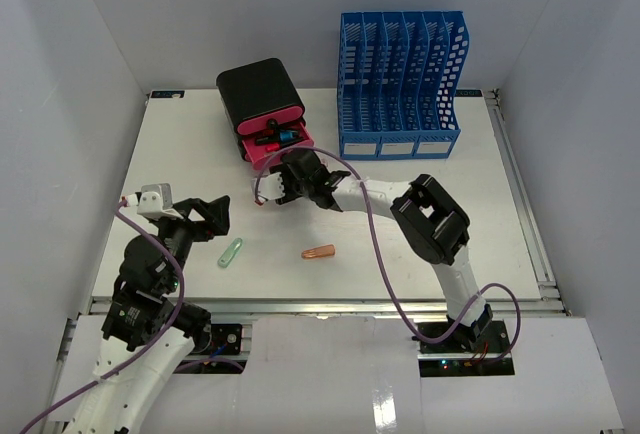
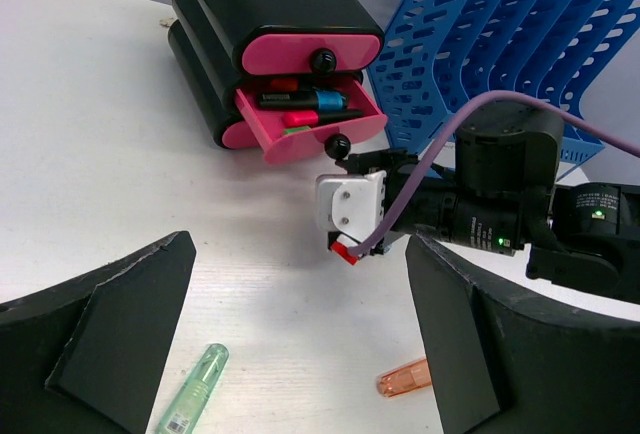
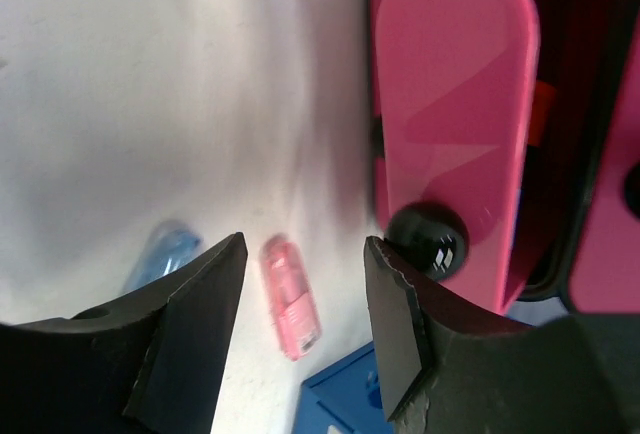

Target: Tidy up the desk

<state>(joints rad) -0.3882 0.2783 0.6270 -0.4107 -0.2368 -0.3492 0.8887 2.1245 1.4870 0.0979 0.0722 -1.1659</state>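
On the white desk (image 1: 180, 154) a black box (image 1: 258, 92) has its middle pink drawer (image 1: 285, 144) pulled out, with several pens inside (image 2: 305, 104). My right gripper (image 1: 292, 176) hovers just in front of that drawer, open and holding nothing (image 3: 300, 244). The drawer's black knob (image 3: 428, 239) sits right beside one finger. Ahead of the fingers, a pink cap (image 3: 290, 294) and a pale blue one (image 3: 160, 254) lie on the desk. My left gripper (image 1: 215, 216) stands open and empty (image 2: 300, 354) above a green pen (image 2: 195, 389) and an orange cap (image 2: 405, 378).
A blue slotted file rack (image 1: 400, 84) stands at the back right, close to the drawer box. The green pen (image 1: 231, 252) and the orange cap (image 1: 320, 251) lie near the front middle. A metal rail (image 1: 320, 306) runs along the front edge.
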